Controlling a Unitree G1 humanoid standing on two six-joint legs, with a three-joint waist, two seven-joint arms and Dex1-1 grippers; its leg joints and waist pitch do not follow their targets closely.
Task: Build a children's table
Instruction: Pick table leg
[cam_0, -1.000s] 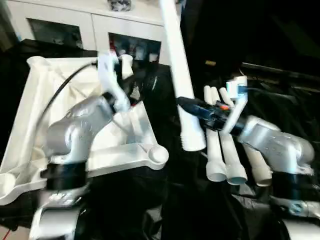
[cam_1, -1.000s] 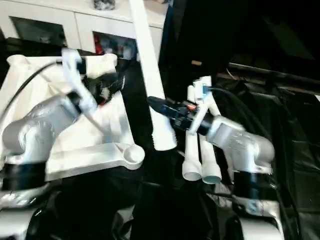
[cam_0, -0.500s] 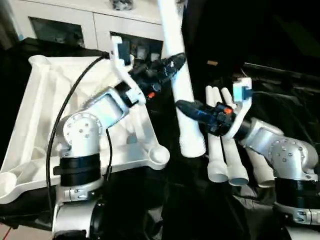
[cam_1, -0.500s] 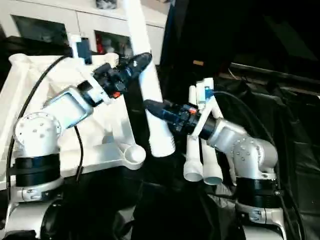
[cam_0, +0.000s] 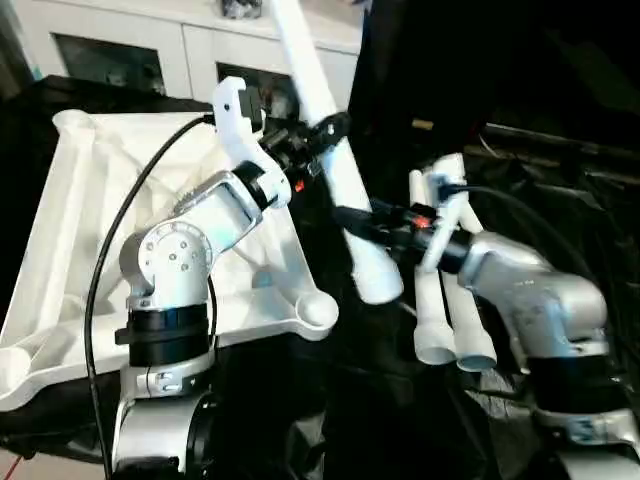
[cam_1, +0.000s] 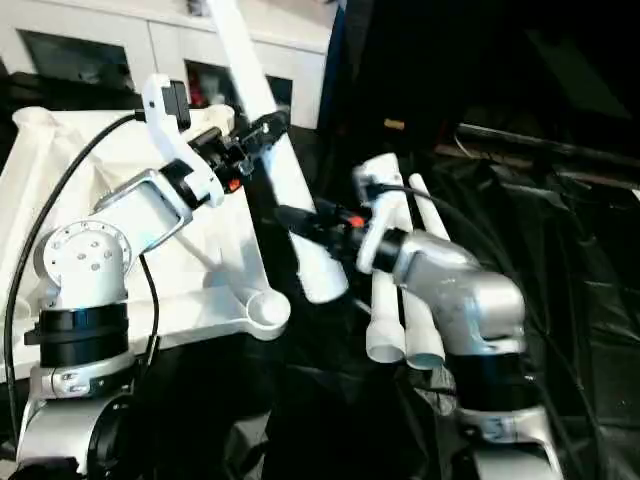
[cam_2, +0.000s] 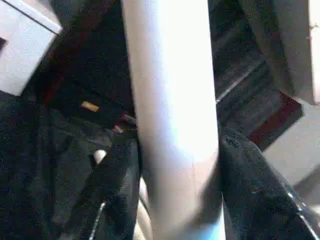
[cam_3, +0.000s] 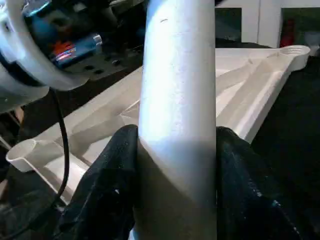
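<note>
White table leg (cam_0: 335, 165) held tilted in the air by both grippers. Left gripper (cam_0: 322, 131) pinching the leg at mid-shaft, right gripper (cam_0: 352, 216) clamped lower, near the wide open end. Right wrist view: fingers (cam_3: 107, 185) pressed on either side of the leg, ribbed table top (cam_3: 250, 95) behind. Head views: table top upside down at left, spare legs (cam_0: 445, 310) lying at right.

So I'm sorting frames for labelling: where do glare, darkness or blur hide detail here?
Left eye view: the black cloth at right is nearly featureless dark. Left wrist view: the held leg is washed out with glare and soft, and the left end effector's fingers are blurred. Right wrist view: the leg is shaded low down, while the tabletop's ribs stay readable.
</note>
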